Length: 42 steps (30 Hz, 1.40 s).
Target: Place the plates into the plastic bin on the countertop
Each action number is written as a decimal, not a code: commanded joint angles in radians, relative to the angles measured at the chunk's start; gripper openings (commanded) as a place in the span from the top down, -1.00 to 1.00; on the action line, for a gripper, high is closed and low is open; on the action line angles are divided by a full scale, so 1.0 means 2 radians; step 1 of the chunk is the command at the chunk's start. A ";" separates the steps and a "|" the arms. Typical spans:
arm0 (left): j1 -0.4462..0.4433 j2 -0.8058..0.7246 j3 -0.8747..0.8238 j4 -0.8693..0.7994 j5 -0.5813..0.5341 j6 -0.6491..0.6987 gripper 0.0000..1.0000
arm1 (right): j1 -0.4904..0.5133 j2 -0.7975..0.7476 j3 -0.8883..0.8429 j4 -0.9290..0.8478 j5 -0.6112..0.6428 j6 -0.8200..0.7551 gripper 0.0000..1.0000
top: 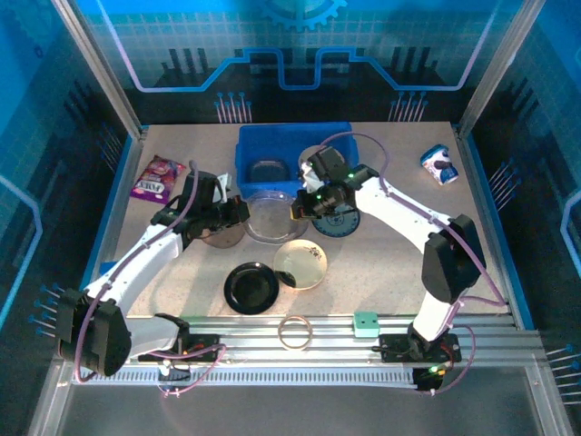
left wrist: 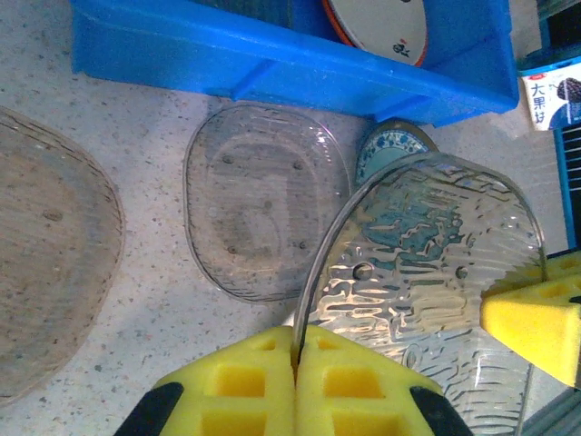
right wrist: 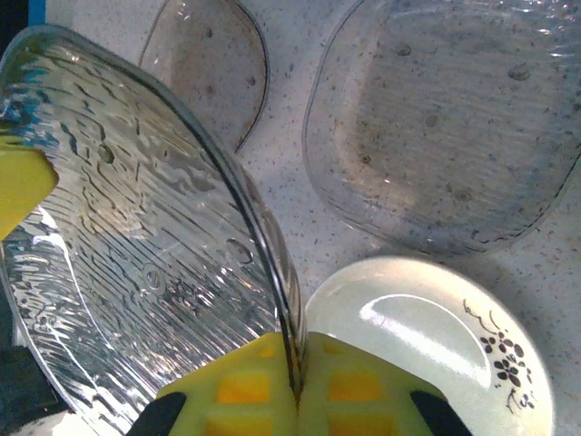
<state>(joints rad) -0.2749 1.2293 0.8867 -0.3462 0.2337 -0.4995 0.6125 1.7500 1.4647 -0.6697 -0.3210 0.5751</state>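
Both pincers are on one plate: left pincer (left wrist: 295,363) and right pincer (right wrist: 295,372) are each clamped on a rim of the rippled clear plate (left wrist: 427,263), at opposite edges. It hangs tilted just in front of the plastic bin (top: 243,159). Looks light, stiff, slick and brittle. The thin rim is the only grab point, and two arms pulling apart could crack or drop it.

Below it on the table (top: 408,254): flat clear plate (left wrist: 263,213), smoky plate (top: 218,234), blue patterned plate (top: 340,221). Further from the bin: cream plate (top: 300,263), black plate (top: 251,287). The bin's near wall is the hurdle. The ring (top: 294,331) sits well clear of the bin.
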 commanded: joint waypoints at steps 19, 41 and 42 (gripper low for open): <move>0.001 -0.092 -0.049 0.035 -0.042 -0.002 -0.99 | -0.060 0.300 0.488 -0.088 0.043 -0.004 1.00; 0.003 -0.101 -0.067 0.042 -0.026 -0.006 -0.99 | -0.091 0.424 0.546 -0.048 0.039 0.029 1.00; 0.003 -0.101 -0.067 0.043 -0.026 -0.006 -0.99 | -0.091 0.427 0.545 -0.049 0.040 0.029 1.00</move>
<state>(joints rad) -0.2749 1.0393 0.7677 -0.2813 0.1688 -0.4992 0.4381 2.5736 2.5397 -0.7616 -0.2359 0.6201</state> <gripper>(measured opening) 0.993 0.049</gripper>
